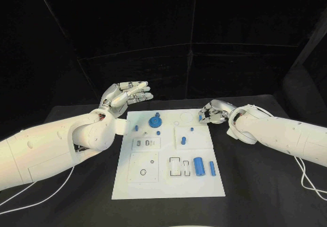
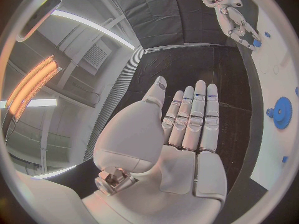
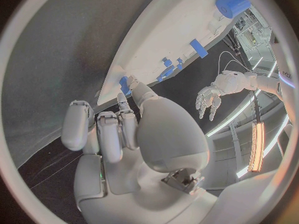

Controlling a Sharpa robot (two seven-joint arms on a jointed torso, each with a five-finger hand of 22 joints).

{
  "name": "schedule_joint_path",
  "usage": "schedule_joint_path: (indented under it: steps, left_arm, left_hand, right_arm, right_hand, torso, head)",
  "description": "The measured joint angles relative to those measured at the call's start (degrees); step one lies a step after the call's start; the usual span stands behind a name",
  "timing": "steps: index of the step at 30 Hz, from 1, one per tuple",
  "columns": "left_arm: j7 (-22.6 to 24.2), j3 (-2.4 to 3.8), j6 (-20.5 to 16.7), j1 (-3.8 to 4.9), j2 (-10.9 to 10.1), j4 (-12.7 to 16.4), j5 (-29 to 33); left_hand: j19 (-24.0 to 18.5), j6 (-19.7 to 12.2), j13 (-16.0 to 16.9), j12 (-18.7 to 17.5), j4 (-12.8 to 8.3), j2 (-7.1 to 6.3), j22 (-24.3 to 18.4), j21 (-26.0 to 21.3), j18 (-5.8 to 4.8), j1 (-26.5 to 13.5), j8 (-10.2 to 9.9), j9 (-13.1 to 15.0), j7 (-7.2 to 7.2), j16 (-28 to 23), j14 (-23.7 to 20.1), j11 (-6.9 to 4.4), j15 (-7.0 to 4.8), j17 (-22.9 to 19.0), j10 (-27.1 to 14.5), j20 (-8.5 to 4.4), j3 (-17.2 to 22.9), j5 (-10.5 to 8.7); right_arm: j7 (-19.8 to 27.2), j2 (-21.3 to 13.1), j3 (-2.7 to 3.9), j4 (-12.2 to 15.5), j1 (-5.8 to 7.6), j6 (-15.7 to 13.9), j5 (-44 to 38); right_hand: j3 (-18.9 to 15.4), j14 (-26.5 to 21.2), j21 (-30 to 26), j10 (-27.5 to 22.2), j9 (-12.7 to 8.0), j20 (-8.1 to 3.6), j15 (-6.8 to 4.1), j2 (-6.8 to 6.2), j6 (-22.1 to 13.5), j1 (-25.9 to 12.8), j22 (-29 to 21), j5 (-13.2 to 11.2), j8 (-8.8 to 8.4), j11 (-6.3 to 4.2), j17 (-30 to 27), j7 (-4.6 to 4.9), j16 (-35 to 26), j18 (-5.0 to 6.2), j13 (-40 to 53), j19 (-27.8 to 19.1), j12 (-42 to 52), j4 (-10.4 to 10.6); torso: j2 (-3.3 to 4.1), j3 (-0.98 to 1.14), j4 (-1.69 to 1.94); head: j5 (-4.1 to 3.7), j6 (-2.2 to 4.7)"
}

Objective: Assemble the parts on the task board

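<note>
The white task board (image 1: pixel 168 187) lies mid-bench with a blue gear (image 1: pixel 155 123) near its far edge and a blue cylinder (image 1: pixel 199 166) toward its near right. The left hand (image 1: pixel 126 97) hovers beyond the board's far left corner, fingers straight and empty. The right hand (image 1: pixel 214 112), at the far right corner, pinches a small blue part (image 3: pixel 125 85) in its fingers.

Matt white task board (image 1: pixel 168 182), glossy blue plastic parts (image 1: pixel 199 166), black cloth table (image 1: pixel 259 189).
</note>
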Motion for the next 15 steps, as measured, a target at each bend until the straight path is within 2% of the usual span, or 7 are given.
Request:
schedule_joint_path:
  steps: [11, 15]
  left_arm:
    - [-0.1, 0.0, 0.0, 0.0, 0.0, 0.1, 0.0]
    - [-0.1, 0.0, 0.0, 0.0, 0.0, 0.1, 0.0]
  left_hand:
    - [0.0, 0.0, 0.0, 0.0, 0.0, 0.0, 0.0, 0.0, 0.0, 0.0, 0.0, 0.0, 0.0, 0.0, 0.0, 0.0, 0.0, 0.0, 0.0, 0.0, 0.0, 0.0]
    - [0.0, 0.0, 0.0, 0.0, 0.0, 0.0, 0.0, 0.0, 0.0, 0.0, 0.0, 0.0, 0.0, 0.0, 0.0, 0.0, 0.0, 0.1, 0.0, 0.0, 0.0, 0.0]
  right_arm:
    - [-0.2, 0.3, 0.0, 0.0, 0.0, 0.1, 0.0]
    - [-0.3, 0.4, 0.0, -0.1, 0.0, 0.1, 0.0]
  right_hand:
    - [0.2, 0.0, 0.0, 0.0, 0.5, 0.0, 0.0, 0.0, 1.6, 0.0, 0.0, 0.0, 1.17, 0.0, 0.0, -0.44, 0.0, 0.0, 0.0, 0.0, 0.0, -0.2]
    - [0.3, 0.0, 0.0, 0.0, 0.6, 0.0, 0.01, 0.37, 2.3, -0.3, 0.0, 0.0, 1.62, 0.0, 0.0, -0.61, 0.0, 0.0, 0.0, 0.0, 0.0, -0.3]
  torso:
    - [0.0, 0.01, 0.01]
    - [0.01, 0.01, 0.03]
  head:
    - [0.16, -0.02]
    - [0.16, -0.08]
